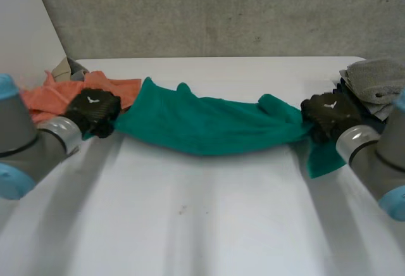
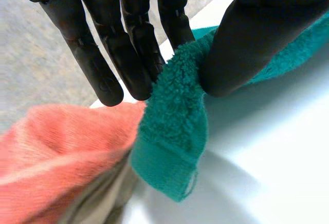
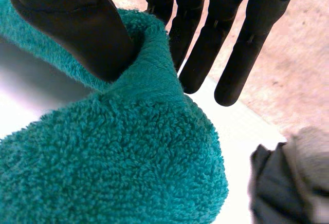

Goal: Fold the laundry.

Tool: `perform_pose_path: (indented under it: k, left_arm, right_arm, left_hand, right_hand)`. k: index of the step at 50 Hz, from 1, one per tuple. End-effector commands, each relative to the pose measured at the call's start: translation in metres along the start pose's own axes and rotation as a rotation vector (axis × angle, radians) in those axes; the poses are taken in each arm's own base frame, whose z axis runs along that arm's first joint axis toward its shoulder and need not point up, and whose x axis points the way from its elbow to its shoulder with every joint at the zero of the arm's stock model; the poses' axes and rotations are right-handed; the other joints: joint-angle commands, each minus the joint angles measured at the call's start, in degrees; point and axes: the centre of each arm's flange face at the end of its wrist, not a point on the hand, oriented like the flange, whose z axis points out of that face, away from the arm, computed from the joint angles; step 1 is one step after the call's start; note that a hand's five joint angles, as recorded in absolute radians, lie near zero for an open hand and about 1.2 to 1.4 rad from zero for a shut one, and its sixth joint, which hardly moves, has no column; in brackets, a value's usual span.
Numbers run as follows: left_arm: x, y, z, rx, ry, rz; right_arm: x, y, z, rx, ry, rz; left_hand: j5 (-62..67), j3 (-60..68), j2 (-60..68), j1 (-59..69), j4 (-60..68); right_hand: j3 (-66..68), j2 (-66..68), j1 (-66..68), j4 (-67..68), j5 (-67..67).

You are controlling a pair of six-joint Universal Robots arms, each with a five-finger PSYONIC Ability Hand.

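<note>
— What's at the left?
— My left hand is back-up at the left end of the green towel, which sags between my 2 hands over the table. Its wrist camera adds what the head camera hides: straight fingers and the thumb pinching that end, with an orange towel just beside.
— And the right?
— My right hand pinches the other end the same way, with a corner hanging below it. A grey towel on dark cloth lies beside it. Each hand's back carries 1 small white mark, too small to read.
</note>
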Motion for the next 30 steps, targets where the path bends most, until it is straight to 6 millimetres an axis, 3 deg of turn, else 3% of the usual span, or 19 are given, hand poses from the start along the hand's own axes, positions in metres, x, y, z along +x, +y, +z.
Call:
perform_pose_path:
  k: [1, 5, 8, 11, 17, 20, 22, 23, 25, 26, 29, 30]
  left_arm:
    - [-0.008, -0.045, -0.074, 0.032, -0.016, -0.003]
    - [-0.008, -0.058, -0.104, 0.041, 0.002, -0.016]
    - [-0.004, -0.052, -0.114, -0.020, 0.046, -0.049]
    - [0.005, -0.034, -0.115, -0.123, 0.100, -0.083]
    - [0.025, 0.000, -0.092, -0.244, 0.209, -0.032]
    - [0.018, 0.006, -0.055, -0.225, 0.177, 0.069]
    - [0.011, -0.003, -0.038, -0.184, 0.128, 0.107]
    - [-0.002, -0.017, -0.022, -0.126, 0.057, 0.135]
    - [-0.019, -0.040, -0.007, -0.041, -0.038, 0.152]
    - [-0.041, -0.066, 0.004, 0.064, -0.147, 0.131]
    - [-0.067, -0.105, 0.011, 0.232, -0.262, 0.060]
    - [-0.080, -0.127, 0.011, 0.344, -0.320, 0.004]
  right_arm:
    - [0.029, -0.037, -0.035, -0.102, -0.007, -0.232]
    - [0.035, -0.039, -0.053, -0.214, -0.061, -0.322]
    - [0.035, -0.032, -0.065, -0.320, -0.138, -0.378]
    - [0.031, -0.019, -0.061, -0.368, -0.207, -0.429]
    - [0.016, 0.010, -0.039, -0.418, -0.270, -0.445]
    - [0.015, 0.012, -0.015, -0.364, -0.211, -0.457]
    - [0.019, 0.003, 0.006, -0.275, -0.113, -0.441]
    - [0.022, -0.004, 0.013, -0.238, -0.078, -0.436]
    - [0.034, -0.030, 0.032, -0.092, 0.053, -0.395]
    - [0.045, -0.053, 0.042, 0.028, 0.146, -0.355]
    - [0.064, -0.089, 0.050, 0.231, 0.275, -0.282]
    - [0.076, -0.111, 0.050, 0.362, 0.339, -0.229]
  left_hand:
    - [14.04, 11.95, 11.60, 13.53, 11.33]
    - [14.04, 11.95, 11.60, 13.53, 11.33]
    - [14.04, 11.95, 11.60, 13.53, 11.33]
    - [14.04, 11.95, 11.60, 13.53, 11.33]
    - [14.04, 11.95, 11.60, 13.53, 11.33]
    - [14.04, 11.95, 11.60, 13.53, 11.33]
    - [14.04, 11.95, 11.60, 13.53, 11.33]
    - [14.04, 11.95, 11.60, 13.53, 11.33]
    - [14.04, 11.95, 11.60, 13.53, 11.33]
    - [14.04, 11.95, 11.60, 13.53, 11.33]
    - [14.04, 11.95, 11.60, 13.53, 11.33]
    - [14.04, 11.95, 11.60, 13.53, 11.33]
  right_hand:
    - [11.81, 12.76, 17.52, 11.29, 12.34]
    - [11.81, 12.76, 17.52, 11.29, 12.34]
    - [11.81, 12.76, 17.52, 11.29, 12.34]
    - [11.81, 12.76, 17.52, 11.29, 12.34]
    - [11.81, 12.76, 17.52, 11.29, 12.34]
    - [11.81, 12.76, 17.52, 11.29, 12.34]
    - [11.81, 12.76, 17.52, 11.29, 12.34]
    - [11.81, 12.76, 17.52, 11.29, 12.34]
    - [11.81, 12.76, 17.52, 11.29, 12.34]
    - [11.81, 12.76, 17.52, 11.29, 12.34]
    - [11.81, 12.76, 17.52, 11.29, 12.34]
    - [11.81, 12.76, 17.52, 11.29, 12.34]
